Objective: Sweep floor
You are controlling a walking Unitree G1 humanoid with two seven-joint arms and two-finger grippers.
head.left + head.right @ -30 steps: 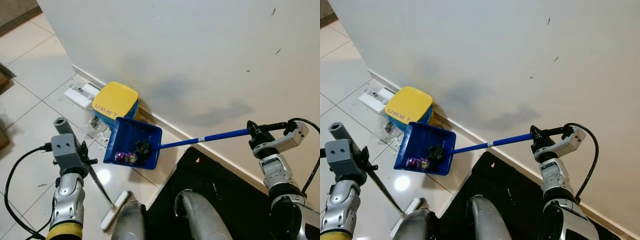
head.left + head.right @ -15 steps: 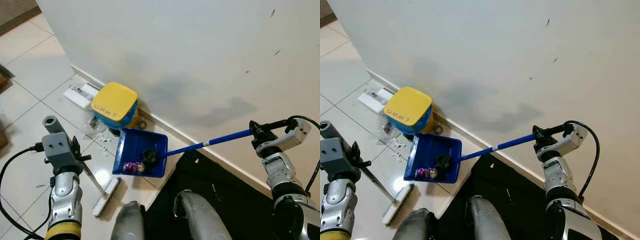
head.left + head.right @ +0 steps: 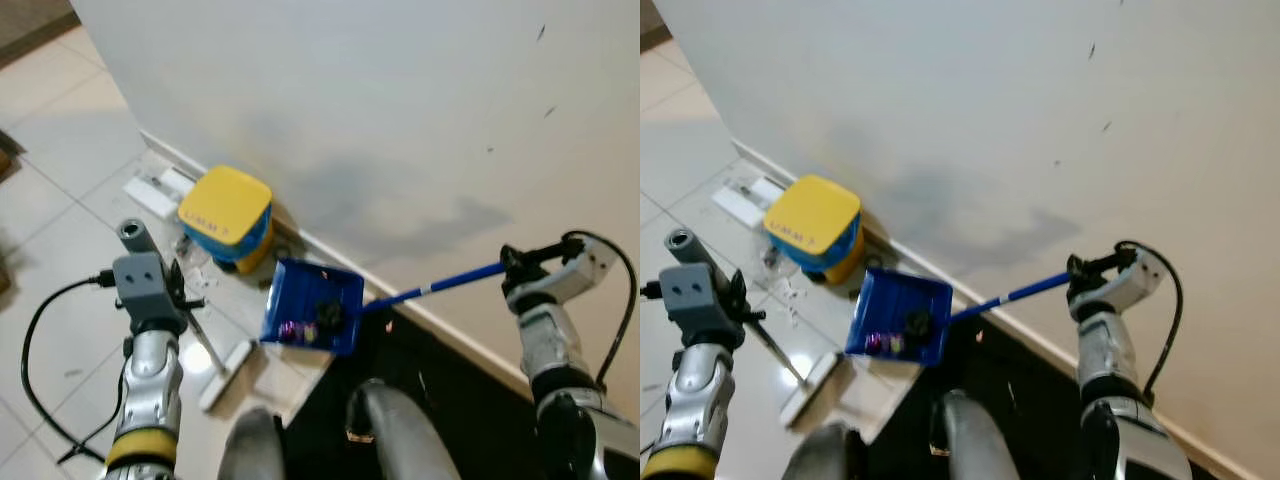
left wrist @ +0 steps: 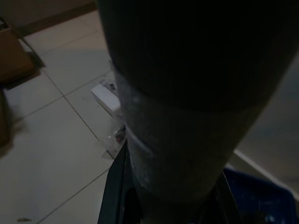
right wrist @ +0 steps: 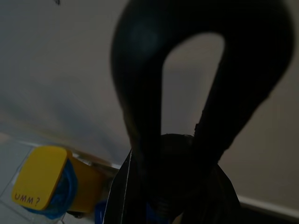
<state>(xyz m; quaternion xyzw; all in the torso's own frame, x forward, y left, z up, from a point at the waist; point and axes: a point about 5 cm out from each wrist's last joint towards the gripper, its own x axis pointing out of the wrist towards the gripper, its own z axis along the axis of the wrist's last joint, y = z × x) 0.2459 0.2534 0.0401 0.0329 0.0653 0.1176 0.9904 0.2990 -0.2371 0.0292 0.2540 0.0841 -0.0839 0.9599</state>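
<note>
A blue dustpan (image 3: 312, 318) lies on the tiles at the foot of the wall, with a black lump (image 3: 330, 314) and purple wrappers (image 3: 290, 328) inside. Its long blue handle (image 3: 440, 285) runs right to my right gripper (image 3: 513, 263), which is shut on the black end. My left gripper (image 3: 165, 300) is shut on the grey broom handle (image 4: 177, 140). From there the thin shaft slants down to the white broom head (image 3: 228, 374), just left of the dustpan. Small scraps (image 3: 196, 262) lie on the floor by the bin.
A lidded yellow bin (image 3: 226, 214) stands against the wall (image 3: 400, 110), left of the dustpan. A white flat piece (image 3: 150, 190) lies by the skirting beyond it. A black mat (image 3: 460, 400) covers the floor under my legs at the right. A cable (image 3: 40, 400) loops from my left arm.
The dustpan has slid right along the wall, away from the bin and onto the mat's edge. The broom head has not followed it. The view has shifted a little.
</note>
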